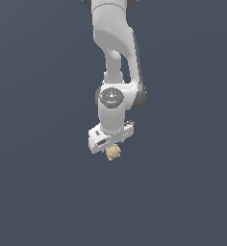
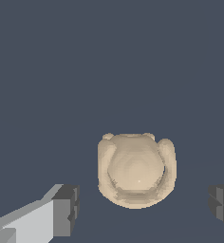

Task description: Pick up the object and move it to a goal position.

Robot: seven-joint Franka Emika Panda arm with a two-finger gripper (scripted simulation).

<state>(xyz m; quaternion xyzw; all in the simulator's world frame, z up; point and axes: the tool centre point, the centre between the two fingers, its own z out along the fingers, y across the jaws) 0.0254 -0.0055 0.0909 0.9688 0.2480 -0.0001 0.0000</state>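
Note:
The object (image 1: pixel 113 152) is a small tan lumpy roundish thing with little bumps, lying on the flat grey floor. In the exterior view it shows just below the white hand of my arm, partly covered by it. In the wrist view the object (image 2: pixel 135 169) is large and sits between my two dark fingertips (image 2: pixel 66 209), with a clear gap on each side. My gripper (image 2: pixel 144 211) is open and touches nothing. In the exterior view my gripper (image 1: pixel 110 148) is hard to make out behind the hand.
The plain dark grey floor (image 1: pixel 43 192) fills both views. The white arm (image 1: pixel 116 57) comes down from the top of the exterior view. No goal marker or other object shows.

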